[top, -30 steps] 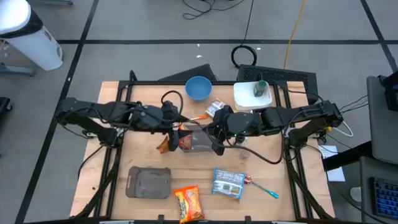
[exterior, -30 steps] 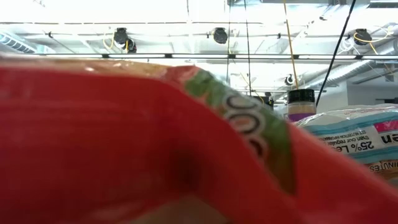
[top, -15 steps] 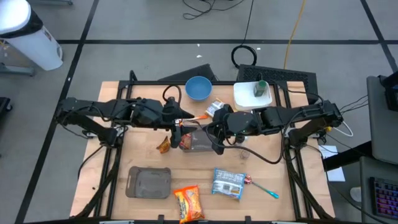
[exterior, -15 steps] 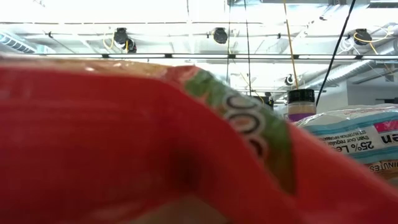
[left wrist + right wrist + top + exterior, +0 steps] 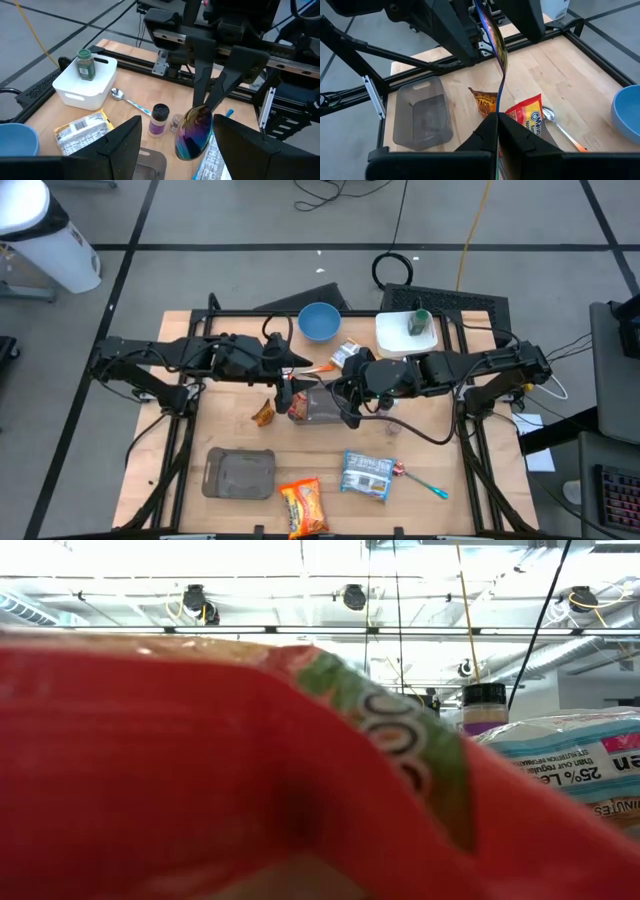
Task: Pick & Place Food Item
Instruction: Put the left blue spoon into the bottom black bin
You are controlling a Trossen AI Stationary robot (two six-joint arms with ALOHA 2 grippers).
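My right gripper (image 5: 345,400) is shut on the handle of a shiny, rainbow-coloured spoon over the table's middle. My left gripper (image 5: 288,378) stands open, with one finger on either side of the spoon's bowl and a gap on each side. A brown taco packet (image 5: 263,413) lies flat on the table below the left gripper. A red packet (image 5: 527,115) lies beside it, under the held spoon. In the low view a red packet (image 5: 200,770) close to the lens hides both grippers. My right gripper pinches the spoon's handle (image 5: 498,107) between its two fingers. In the left wrist view the fingers (image 5: 200,80) slant down from above onto the spoon. The spoon's bowl sticks out from them toward my left gripper. The spoon is held up clear of the table.
A grey tray (image 5: 240,473), a red packet (image 5: 303,507), a blue-white packet (image 5: 367,475) and a spoon (image 5: 425,482) lie near the front. At the back are a blue bowl (image 5: 319,321), a white packet (image 5: 347,354) and a white bin (image 5: 400,338) holding a green jar (image 5: 420,320). A purple-labelled jar (image 5: 159,120) stands beyond the held spoon.
My left gripper has swung a little toward the table's far edge and stayed open, so the taco packet below it now shows more fully. My right gripper has kept still, shut on the spoon.
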